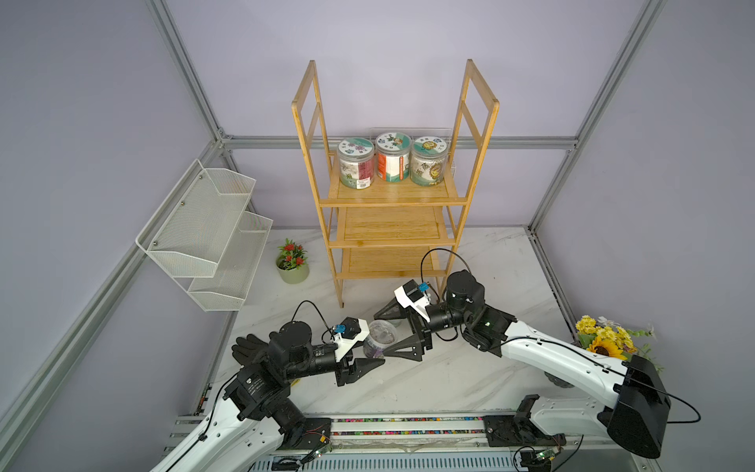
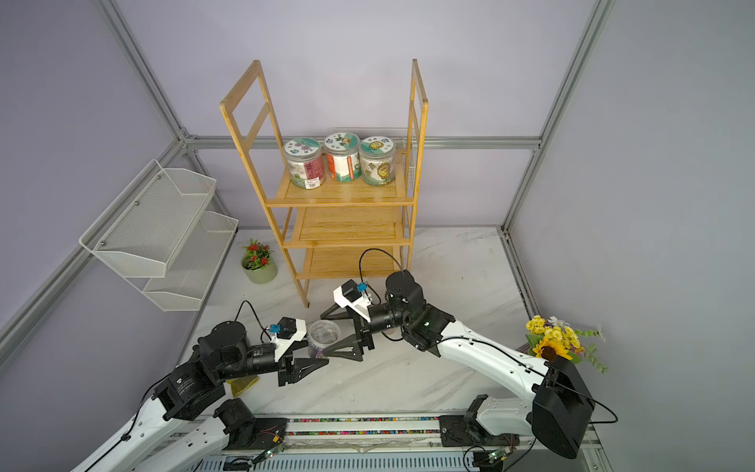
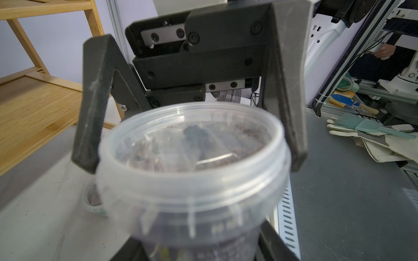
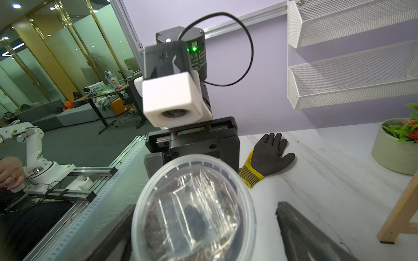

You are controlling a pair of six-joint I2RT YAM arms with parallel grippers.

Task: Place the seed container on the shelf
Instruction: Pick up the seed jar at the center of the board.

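Observation:
The seed container [image 1: 378,341] is a clear lidless plastic tub with dark seeds in a plastic bag; it also shows in the other top view [image 2: 322,337]. My left gripper [image 2: 315,348] is shut on the tub's lower body, just in front of the shelf. In the left wrist view the container [image 3: 192,169] fills the middle, with my fingers [image 3: 271,244] at its sides. My right gripper [image 1: 380,335] faces it from the right, open, its fingers [image 4: 305,230] straddling the rim with a gap. The shelf [image 1: 392,192] is a tall bamboo rack behind both grippers.
Three labelled jars [image 1: 392,157] stand on the shelf's top tier; the two lower tiers are bare. A white wire basket [image 1: 204,233] hangs on the left wall. A potted plant [image 1: 292,263] stands left of the shelf, a black glove [image 4: 269,156] by the left arm, yellow flowers [image 1: 604,337] far right.

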